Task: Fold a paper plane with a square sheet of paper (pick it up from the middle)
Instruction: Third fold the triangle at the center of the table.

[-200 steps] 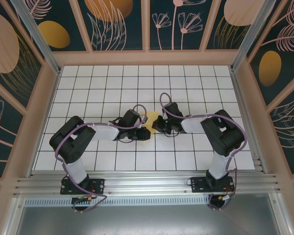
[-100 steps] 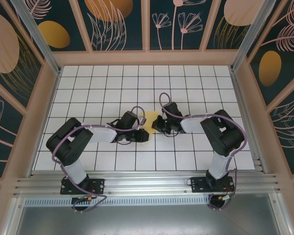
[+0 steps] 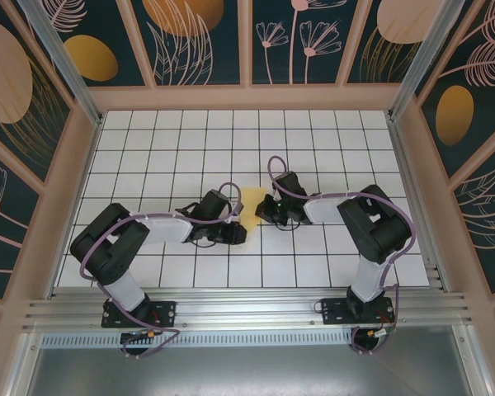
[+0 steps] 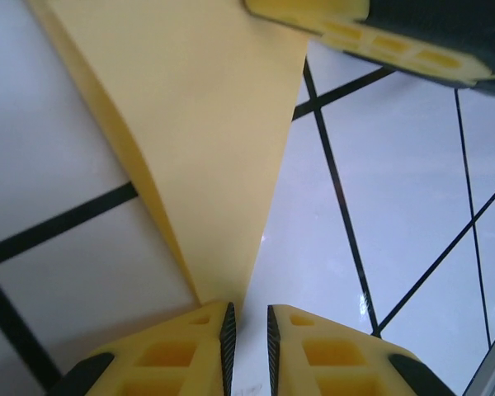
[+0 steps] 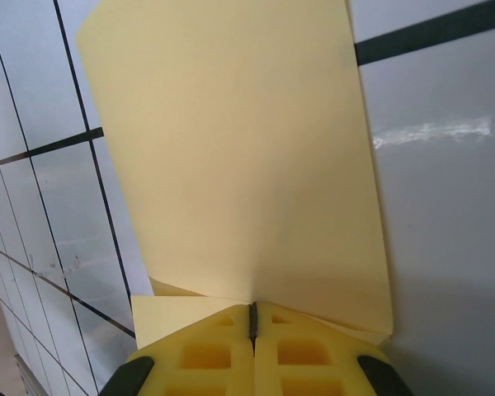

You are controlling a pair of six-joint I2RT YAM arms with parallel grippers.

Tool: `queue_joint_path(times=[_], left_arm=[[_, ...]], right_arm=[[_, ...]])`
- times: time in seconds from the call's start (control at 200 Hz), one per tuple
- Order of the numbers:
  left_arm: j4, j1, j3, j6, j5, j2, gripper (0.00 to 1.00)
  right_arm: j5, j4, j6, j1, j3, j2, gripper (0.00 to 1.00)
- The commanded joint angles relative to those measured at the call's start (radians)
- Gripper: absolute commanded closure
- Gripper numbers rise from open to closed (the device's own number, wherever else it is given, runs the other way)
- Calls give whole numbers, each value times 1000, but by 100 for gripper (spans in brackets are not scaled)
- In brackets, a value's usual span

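At the middle of the bench [image 3: 330, 148], the yellow square sheet of paper [image 3: 253, 197] looks only partly folded, no dart yet, with most creasing apparently left. The right gripper [image 5: 252, 323] has its jaws clamped on one edge; the left gripper [image 4: 247, 330] jaws stand a slit apart at a corner.

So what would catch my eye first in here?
The yellow paper, partly folded, in the middle of the white tiled table, with the black left arm and right arm bent in towards it. The right pincer is shut on one edge; the left pincer sits at its pointed tip, slightly open.
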Motion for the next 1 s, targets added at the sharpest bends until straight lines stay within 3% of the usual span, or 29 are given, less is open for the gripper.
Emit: queue_joint_path(times=[0.0,0.405,0.791,0.996], left_arm=[[-136,1,-25,19,-2,-29,77],[-79,1,57,-40,26,-144,75],[104,2,114,-130,54,34,75],[135,2,47,-141,35,100,76]], right_arm=[[119,-136,-2,10,-21,78,95],[120,-139,1,13,-19,79,95],[107,-120,7,15,-21,86,95],[104,-118,5,16,-18,82,95]])
